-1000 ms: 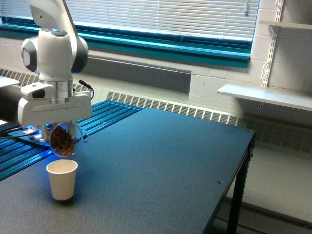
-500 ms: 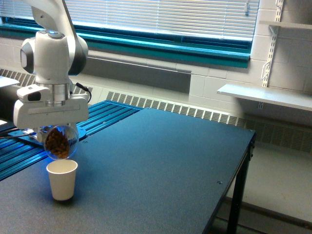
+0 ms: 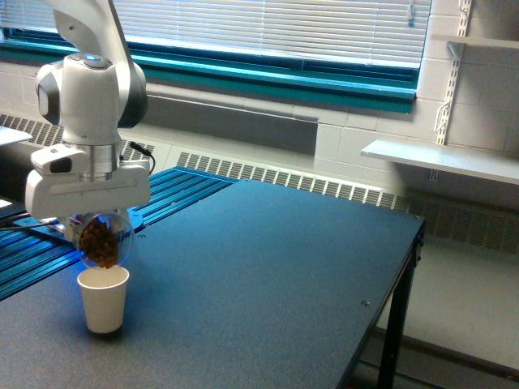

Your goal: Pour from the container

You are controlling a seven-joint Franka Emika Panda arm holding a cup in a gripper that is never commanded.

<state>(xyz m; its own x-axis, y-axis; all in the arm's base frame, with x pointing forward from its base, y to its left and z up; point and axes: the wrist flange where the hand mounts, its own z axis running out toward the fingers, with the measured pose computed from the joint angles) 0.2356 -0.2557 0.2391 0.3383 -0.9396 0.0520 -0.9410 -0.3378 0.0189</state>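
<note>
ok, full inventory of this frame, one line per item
clear cup: 1, transparent with brown contents, held tipped just above the paper cup
paper cup: 1, white, upright on the table near the exterior view's left
table: 1, dark blue-grey top
blue rails: 1 set, behind the table at the exterior view's left
wall shelves: 2, white, at the exterior view's right
window blinds: 1 set, white, along the back wall
robot arm: 1, white
gripper: 1, white body, fingers hidden behind the clear cup
</note>
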